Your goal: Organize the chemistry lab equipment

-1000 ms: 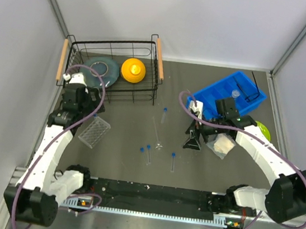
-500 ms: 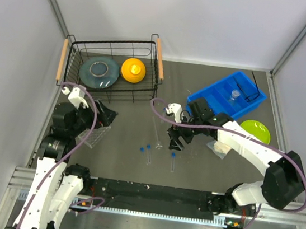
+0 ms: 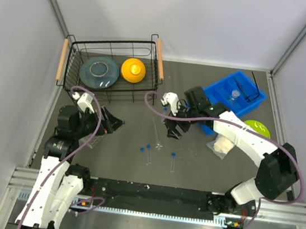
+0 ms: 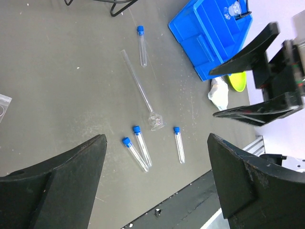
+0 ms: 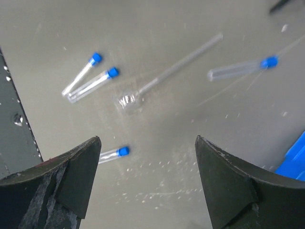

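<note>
Several blue-capped test tubes lie on the dark table: a pair (image 3: 148, 154), one (image 3: 172, 162) and one (image 3: 164, 112). They also show in the left wrist view, as the pair (image 4: 137, 153), a single (image 4: 178, 144) and a far one (image 4: 141, 45). A thin glass rod with a small bulb end (image 3: 156, 133) lies between them. The clear grid rack (image 3: 90, 138) is mostly hidden under my left arm. A clear vial (image 3: 234, 94) and a black wire piece (image 3: 253, 87) sit in the blue tray (image 3: 217, 93). My left gripper (image 3: 110, 124) and my right gripper (image 3: 174, 127) are open and empty above the table.
A black wire basket (image 3: 153, 78) at the back left holds a grey plate (image 3: 99, 72) and a yellow dome (image 3: 133, 69). A lime-green plate (image 3: 259, 127) and a white crumpled wad (image 3: 221, 146) lie at the right. The rail runs along the near edge.
My left gripper has swung right, away from the rack toward the middle. My right gripper has moved slightly left, still near the glass rod.
</note>
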`<state>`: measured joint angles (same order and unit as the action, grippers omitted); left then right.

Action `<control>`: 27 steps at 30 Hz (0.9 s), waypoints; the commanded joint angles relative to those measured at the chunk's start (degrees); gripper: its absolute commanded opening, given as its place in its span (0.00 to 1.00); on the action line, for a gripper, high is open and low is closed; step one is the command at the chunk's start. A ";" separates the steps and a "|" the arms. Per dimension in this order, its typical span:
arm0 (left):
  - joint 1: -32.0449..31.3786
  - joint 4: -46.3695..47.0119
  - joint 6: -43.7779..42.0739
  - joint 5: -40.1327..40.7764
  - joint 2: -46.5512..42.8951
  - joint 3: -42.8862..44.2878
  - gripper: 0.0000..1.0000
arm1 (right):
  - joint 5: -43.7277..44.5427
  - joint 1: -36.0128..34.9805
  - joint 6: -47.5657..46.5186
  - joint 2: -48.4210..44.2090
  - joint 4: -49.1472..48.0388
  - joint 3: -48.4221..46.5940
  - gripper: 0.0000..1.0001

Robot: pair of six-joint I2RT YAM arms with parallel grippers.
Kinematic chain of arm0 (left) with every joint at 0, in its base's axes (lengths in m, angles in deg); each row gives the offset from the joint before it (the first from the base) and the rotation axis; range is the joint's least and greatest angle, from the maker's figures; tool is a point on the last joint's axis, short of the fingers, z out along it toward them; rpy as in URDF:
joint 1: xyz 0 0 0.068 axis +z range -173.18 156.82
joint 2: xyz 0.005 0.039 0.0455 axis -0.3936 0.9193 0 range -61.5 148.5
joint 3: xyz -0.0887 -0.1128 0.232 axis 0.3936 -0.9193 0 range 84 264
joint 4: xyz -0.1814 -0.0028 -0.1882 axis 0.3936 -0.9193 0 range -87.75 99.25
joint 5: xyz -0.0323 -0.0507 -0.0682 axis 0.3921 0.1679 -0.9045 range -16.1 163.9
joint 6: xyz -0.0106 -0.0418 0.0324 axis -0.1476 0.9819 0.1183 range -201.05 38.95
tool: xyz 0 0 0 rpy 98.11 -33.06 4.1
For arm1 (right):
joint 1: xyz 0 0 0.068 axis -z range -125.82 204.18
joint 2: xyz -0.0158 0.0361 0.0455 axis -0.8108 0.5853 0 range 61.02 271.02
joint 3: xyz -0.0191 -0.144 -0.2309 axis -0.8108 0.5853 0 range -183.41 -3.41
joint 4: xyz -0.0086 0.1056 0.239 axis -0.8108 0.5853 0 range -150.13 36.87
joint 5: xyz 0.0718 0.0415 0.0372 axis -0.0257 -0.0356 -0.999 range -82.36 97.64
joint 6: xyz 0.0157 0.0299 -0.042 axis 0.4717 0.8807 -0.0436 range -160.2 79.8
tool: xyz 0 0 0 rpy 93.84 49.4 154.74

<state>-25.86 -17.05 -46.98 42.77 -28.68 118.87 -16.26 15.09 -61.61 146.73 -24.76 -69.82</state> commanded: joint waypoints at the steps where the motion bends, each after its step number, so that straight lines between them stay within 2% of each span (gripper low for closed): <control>1: 0.13 1.26 -1.71 -0.25 -0.91 0.72 0.92 | -7.73 -0.28 -5.32 1.91 1.63 -6.10 0.80; 5: 0.22 -2.34 -4.00 4.75 -2.31 3.09 0.92 | -4.42 -5.28 -1.98 4.28 -1.44 -4.17 0.79; 9: 0.22 -3.40 -4.45 11.00 -4.95 3.89 0.92 | 2.89 -5.91 12.06 8.14 -7.85 -4.42 0.77; 12: 0.22 -3.40 -4.01 12.76 -6.01 4.15 0.92 | 5.18 -5.91 16.64 10.08 -10.93 -5.13 0.73; 18: 0.22 -3.49 -3.21 12.94 -6.54 3.80 0.92 | 11.33 -8.19 20.61 15.88 -12.35 -6.27 0.61; 27: 0.22 -3.67 -4.00 12.77 -6.63 2.74 0.92 | 20.82 -11.09 20.97 21.42 -13.40 -6.71 0.43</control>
<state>-25.86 -22.08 -49.91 55.40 -34.78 121.08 -0.87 4.88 -41.90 166.19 -35.36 -74.04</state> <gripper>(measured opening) 0.919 0.458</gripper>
